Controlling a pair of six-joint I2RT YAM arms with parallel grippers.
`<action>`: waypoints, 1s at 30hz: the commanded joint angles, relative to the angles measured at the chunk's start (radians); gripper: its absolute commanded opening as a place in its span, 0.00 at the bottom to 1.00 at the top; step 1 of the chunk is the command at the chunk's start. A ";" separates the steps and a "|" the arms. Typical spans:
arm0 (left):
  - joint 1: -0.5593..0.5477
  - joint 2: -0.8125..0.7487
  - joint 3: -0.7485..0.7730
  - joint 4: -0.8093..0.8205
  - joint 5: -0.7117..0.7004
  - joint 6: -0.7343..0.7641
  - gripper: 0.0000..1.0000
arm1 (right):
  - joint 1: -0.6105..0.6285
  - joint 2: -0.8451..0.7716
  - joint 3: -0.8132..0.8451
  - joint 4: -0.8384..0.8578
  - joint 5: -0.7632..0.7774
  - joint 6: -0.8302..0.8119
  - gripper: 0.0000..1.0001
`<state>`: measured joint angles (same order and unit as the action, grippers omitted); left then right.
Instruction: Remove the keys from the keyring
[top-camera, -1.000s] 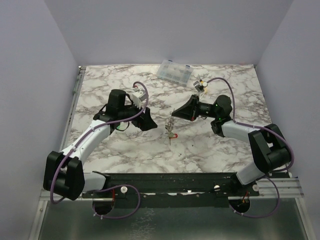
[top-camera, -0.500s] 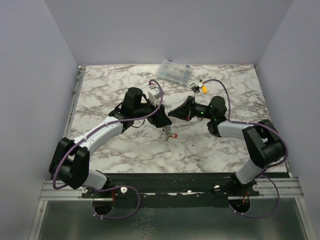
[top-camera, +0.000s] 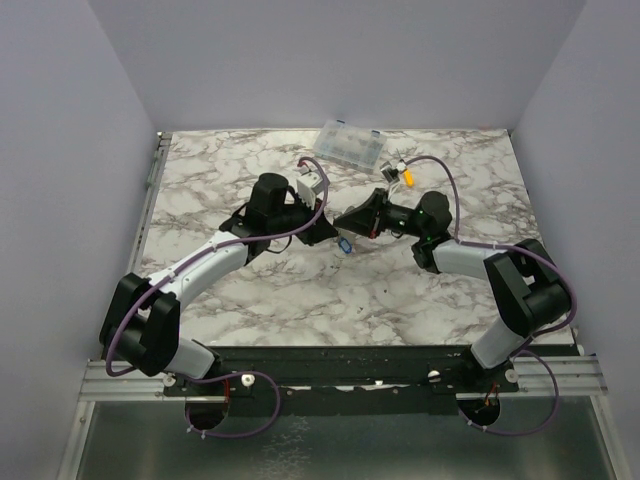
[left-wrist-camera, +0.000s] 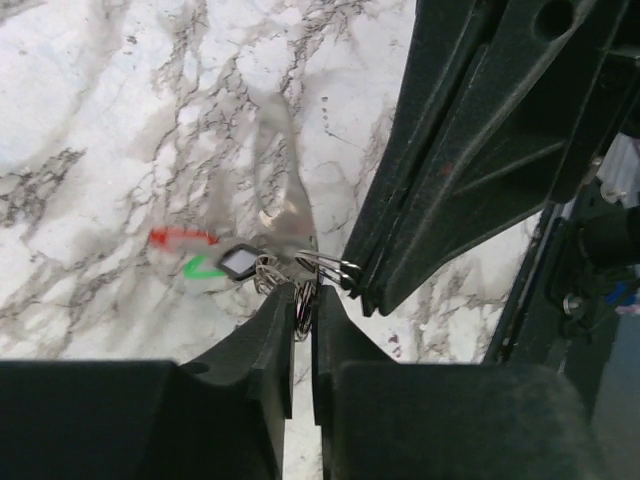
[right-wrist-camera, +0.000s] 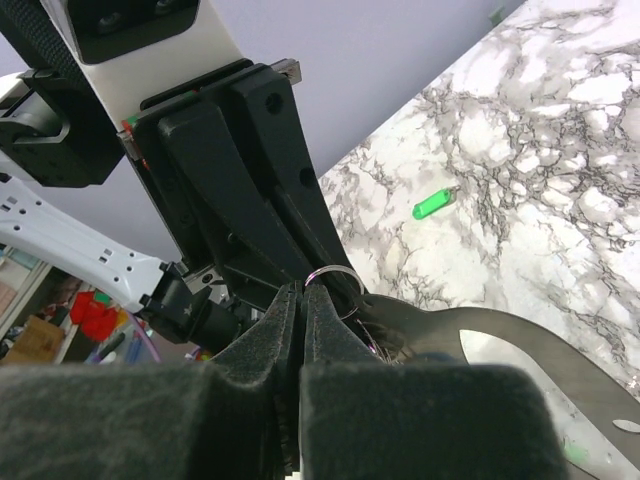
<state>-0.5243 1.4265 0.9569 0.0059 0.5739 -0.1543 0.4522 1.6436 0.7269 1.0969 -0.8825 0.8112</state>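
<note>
Both grippers meet over the middle of the table. My left gripper (top-camera: 328, 232) (left-wrist-camera: 302, 300) is shut on small split rings (left-wrist-camera: 300, 285) of the key bunch. My right gripper (top-camera: 342, 222) (right-wrist-camera: 303, 292) is shut too, with a small split ring (right-wrist-camera: 335, 280) pinched at its tips. The grey flat keyring (right-wrist-camera: 500, 335) (left-wrist-camera: 285, 190) hangs from those rings, blurred in the left wrist view. A red key (left-wrist-camera: 185, 237), a green one (left-wrist-camera: 203, 267) and a square tag (left-wrist-camera: 240, 262) dangle with it. A blue key (top-camera: 345, 245) shows below the grippers. One green key (right-wrist-camera: 432, 205) lies loose on the marble.
A clear plastic compartment box (top-camera: 350, 145) sits at the back of the marble table (top-camera: 230, 170). Purple-grey walls close in the table on three sides. The arms' base rail (top-camera: 330, 365) runs along the near edge.
My left arm has swung right to meet the right gripper, and its jaws have gone from open to shut on the rings. The bunch now hangs higher and farther back.
</note>
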 joint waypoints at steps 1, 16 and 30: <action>0.022 -0.006 0.023 0.002 -0.023 -0.006 0.00 | 0.014 -0.037 0.036 -0.015 -0.073 -0.020 0.10; 0.118 -0.095 -0.086 0.304 0.400 -0.314 0.00 | -0.191 -0.143 0.010 -0.217 -0.264 -0.272 0.89; 0.118 -0.138 -0.149 0.532 0.457 -0.510 0.00 | -0.200 -0.015 -0.012 -0.040 -0.265 -0.202 0.89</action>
<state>-0.4061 1.3254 0.8211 0.4129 0.9665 -0.5964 0.2581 1.6066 0.7387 0.9745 -1.1358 0.5827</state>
